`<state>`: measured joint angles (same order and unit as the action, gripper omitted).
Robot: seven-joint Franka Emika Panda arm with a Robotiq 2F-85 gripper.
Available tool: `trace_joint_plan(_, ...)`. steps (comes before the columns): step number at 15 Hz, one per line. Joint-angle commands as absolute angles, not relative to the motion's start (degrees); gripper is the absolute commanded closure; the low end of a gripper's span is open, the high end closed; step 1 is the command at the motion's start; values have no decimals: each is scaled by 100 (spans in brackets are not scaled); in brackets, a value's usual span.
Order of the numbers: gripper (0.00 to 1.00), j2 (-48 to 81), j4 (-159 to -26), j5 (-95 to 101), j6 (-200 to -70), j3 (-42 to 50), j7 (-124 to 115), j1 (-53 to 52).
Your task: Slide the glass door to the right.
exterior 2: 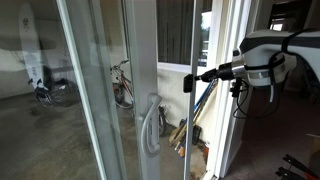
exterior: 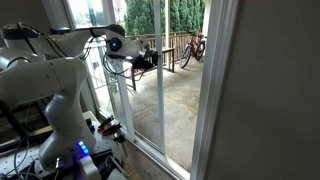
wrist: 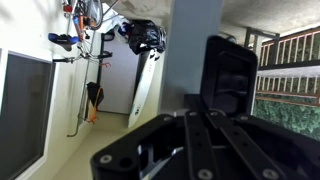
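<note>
Glass, clear, floor to ceiling, narrow white frame: the glass door (exterior: 150, 112) stands upright in its track just beside the robot, with a slim white vertical stile on its free edge. Past that edge is an open gap onto the patio, then the broad, plain, flat white wall jamb (exterior: 215, 90).

The gripper (exterior: 152, 60) is black, blocky and matte. It is held out roughly level on the glossy, rounded white arm (exterior: 55, 85), right up at the door's pane. In an exterior view the gripper (exterior 2: 188, 82) comes in from the right with its tip at a thin vertical frame edge. It looks like contact, but I can't confirm it.

Jaws: closed, but can't tell whether they are gripping anything thin; no view shows the tips cleanly. In the wrist view black moulded plastic with round holes fills the lower half. A flat grey vertical strip (wrist: 195, 35) rises directly behind it.

Counts:
- 1 arm and 1 gripper.
- 1 curved white pull handle (exterior 2: 150, 125), on a wide white post (exterior 2: 142, 60) between panes.
- At least 1 bicycle (exterior: 192, 47) outside, beside a slatted wooden railing (exterior: 172, 45); an exact bike count is not readable.
- 1 long white board (wrist: 145, 85) leaning against the far wall in the wrist view.

The patio floor (exterior: 175, 115) is grey concrete, rough and mottled.
</note>
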<state>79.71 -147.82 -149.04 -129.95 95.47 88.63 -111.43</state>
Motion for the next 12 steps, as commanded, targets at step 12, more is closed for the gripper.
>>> trace_joint_plan(12,100,8117,-14602,-14900,-12878,9517,8676,-11191)
